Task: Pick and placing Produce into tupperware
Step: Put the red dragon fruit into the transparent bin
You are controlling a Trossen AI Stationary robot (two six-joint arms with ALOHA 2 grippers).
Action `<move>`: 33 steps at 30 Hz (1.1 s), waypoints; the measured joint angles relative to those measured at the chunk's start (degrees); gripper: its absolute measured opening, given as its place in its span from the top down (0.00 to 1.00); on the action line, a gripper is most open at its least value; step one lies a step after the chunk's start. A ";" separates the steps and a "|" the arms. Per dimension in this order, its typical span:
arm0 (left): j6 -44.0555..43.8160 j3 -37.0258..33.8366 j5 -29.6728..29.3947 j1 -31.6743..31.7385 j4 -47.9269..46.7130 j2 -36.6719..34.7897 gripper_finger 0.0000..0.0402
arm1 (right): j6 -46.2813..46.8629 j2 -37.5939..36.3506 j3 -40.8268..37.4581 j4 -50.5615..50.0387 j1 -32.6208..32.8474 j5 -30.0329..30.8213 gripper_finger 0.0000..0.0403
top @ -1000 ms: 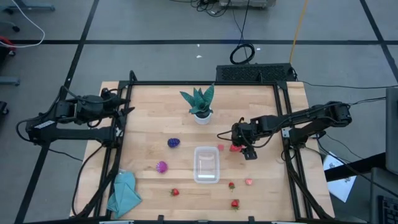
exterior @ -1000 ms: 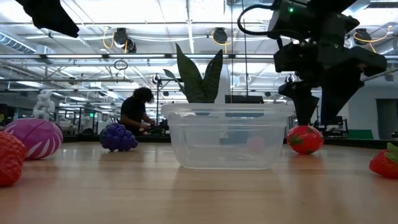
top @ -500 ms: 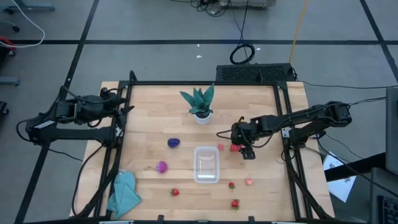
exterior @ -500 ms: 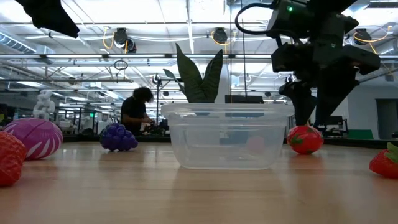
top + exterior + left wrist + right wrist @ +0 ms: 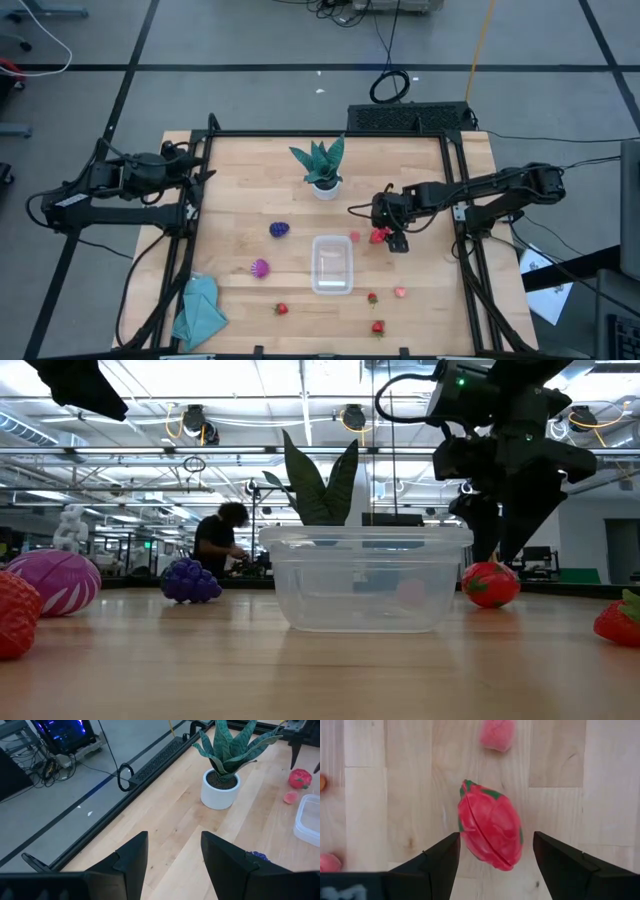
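Presently the step in hand is judged to be the pick of a red fruit (image 5: 490,830), the one with green flecks that lies on the worktop (image 5: 410,170) just right of the tupperware (image 5: 332,264). Nearest the front edge, small red pieces (image 5: 378,326) are seen scattered, well apart from the container, which stands empty in the middle. A magenta fruit (image 5: 260,267) and a dark purple one (image 5: 279,229) lie to its left, a pale pink piece (image 5: 354,237) just beyond its far right corner.

The right hand (image 5: 392,236) is poised over the red fruit with its fingers (image 5: 436,860) spread wide, one to each side and neither touching. Since the fruit lies aslant between them, the closing is best made across its narrower width, low enough that the rounded body is not squeezed upward and out. The pink piece close by should be left undisturbed. The lift is best kept high enough to clear the container's rim before release.

Farther off, a potted plant (image 5: 322,166) stands by the far edge. The left hand (image 5: 172,857) is parked at the far left corner, its fingers narrowly parted and holding nothing.
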 joint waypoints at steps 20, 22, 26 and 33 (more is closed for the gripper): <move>-0.04 0.00 0.01 0.00 -0.02 0.00 0.54 | 5.17 -0.02 0.00 -0.32 0.02 3.04 0.23; -0.07 0.00 0.01 0.00 -0.01 0.00 0.54 | 5.06 -0.02 0.00 -0.32 0.10 2.79 0.22; -0.07 0.00 0.01 0.00 -0.01 0.00 0.54 | 5.00 -0.02 0.00 -0.39 0.98 2.66 0.21; -0.07 0.00 0.01 0.01 -0.02 0.00 0.54 | 2.06 -0.02 0.00 -0.15 2.03 2.56 0.21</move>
